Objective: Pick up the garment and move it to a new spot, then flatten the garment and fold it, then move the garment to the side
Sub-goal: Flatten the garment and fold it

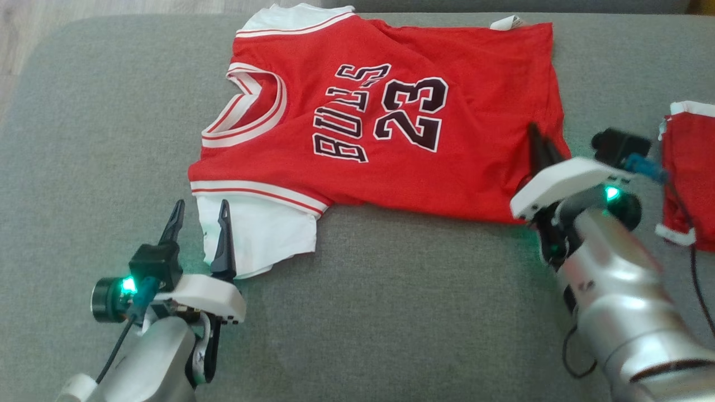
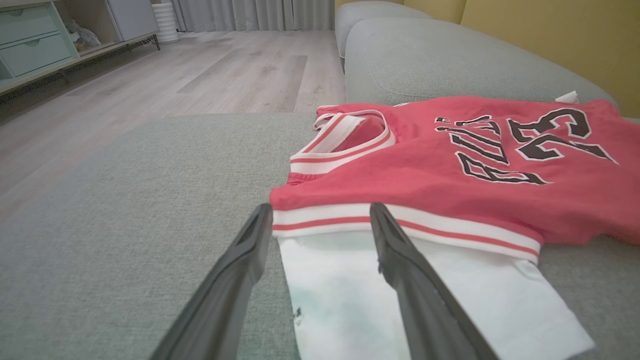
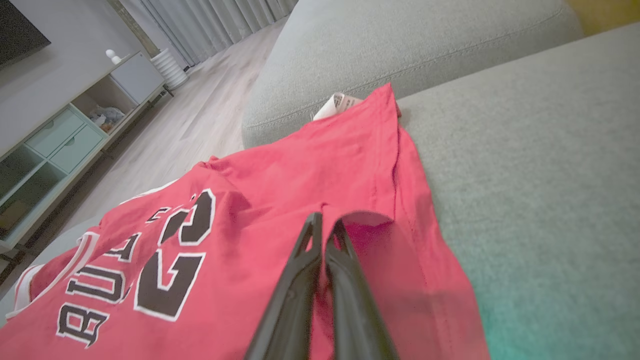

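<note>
on the grey sofa cushion, the following are entered.

item 1. jersey, red with white trim, lettered "bulls 23". it is laid face up and mostly flat, collar toward the robot's left and hem toward its right. a white sleeve is spread at the near left corner. a white label is turned out at the far hem corner.

item 2. right gripper. it is set on the hem end, about midway between its corners, with its fingers drawn tight together. in the right wrist view a small pucker of red cloth is raised at the fingertips, so the hem is judged to be pinched. the cloth is taken only briefly, it is judged, so that the wide end can be pulled out flat.

item 3. left gripper. its fingers are spread wide and nothing is held. the side edge of the white sleeve is straddled, with one finger over bare cushion and the other over the sleeve. a closing here is judged likely to catch that edge, giving a hold at the sleeve end of the near side.

item 4. second red garment, white-trimmed. it is lying at the far right, apart from the jersey, and is not gripped.

status: the jersey is judged to be in course of straightening. the hem is pinched only briefly, and the sleeve is not yet taken.
</note>
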Robot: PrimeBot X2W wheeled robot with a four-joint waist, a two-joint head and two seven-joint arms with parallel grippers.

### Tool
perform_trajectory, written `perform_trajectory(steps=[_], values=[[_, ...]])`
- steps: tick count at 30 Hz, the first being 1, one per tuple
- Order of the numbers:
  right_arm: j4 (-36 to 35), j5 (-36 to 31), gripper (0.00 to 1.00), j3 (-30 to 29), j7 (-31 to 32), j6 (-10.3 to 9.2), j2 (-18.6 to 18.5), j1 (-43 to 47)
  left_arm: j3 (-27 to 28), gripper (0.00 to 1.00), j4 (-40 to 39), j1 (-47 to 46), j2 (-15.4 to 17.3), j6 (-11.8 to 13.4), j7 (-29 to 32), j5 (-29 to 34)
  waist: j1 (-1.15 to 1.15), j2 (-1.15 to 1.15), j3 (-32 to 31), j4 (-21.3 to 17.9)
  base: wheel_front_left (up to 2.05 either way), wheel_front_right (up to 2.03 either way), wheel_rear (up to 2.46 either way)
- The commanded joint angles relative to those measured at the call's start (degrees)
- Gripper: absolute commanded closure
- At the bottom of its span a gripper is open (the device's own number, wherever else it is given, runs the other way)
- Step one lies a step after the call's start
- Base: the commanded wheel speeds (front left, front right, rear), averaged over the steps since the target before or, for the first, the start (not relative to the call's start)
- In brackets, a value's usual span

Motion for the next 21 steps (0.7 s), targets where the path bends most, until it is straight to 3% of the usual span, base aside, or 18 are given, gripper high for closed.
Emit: perform_trajectory(steps=[1, 14, 15, 16, 21], values=[[-0.21, -1.12, 1.0, -0.32, -1.13, -0.05, 0.44, -3.09, 1.83, 0.0, -1.07, -2.35, 1.02, 0.08, -0.66, 0.52, 0.0, 0.0, -0.01, 0.13, 0.0, 0.0, 0.0], [9.37, -10.59, 1.0, -10.27, -2.2, -0.05, -5.06, -13.76, 1.18, 0.0, -0.84, -3.03, 0.18, -0.44, -0.69, 0.83, 0.0, 0.0, 0.7, 2.79, 0.0, 0.0, 0.0], [9.74, -12.04, 0.26, -10.53, -2.13, -0.05, -5.67, -14.07, 1.16, 0.0, -0.81, -3.05, 0.17, -0.48, -0.69, 0.84, 0.0, 0.0, 0.71, 2.88, 0.0, 0.0, 0.0], [10.0, -13.19, 0.0, -11.05, -2.13, -0.05, -5.99, -14.33, 1.17, 0.0, -0.77, -3.06, 0.17, -0.48, -0.69, 0.85, 0.0, 0.0, 0.68, 2.93, 0.0, 0.0, 0.0], [10.43, -20.52, 0.0, -12.86, -2.49, -0.05, -5.19, -13.62, 2.1, 0.0, -0.87, -2.42, 0.56, 0.03, -0.7, 0.61, 0.0, 0.0, -0.09, 1.52, 0.0, 0.0, 0.0]])
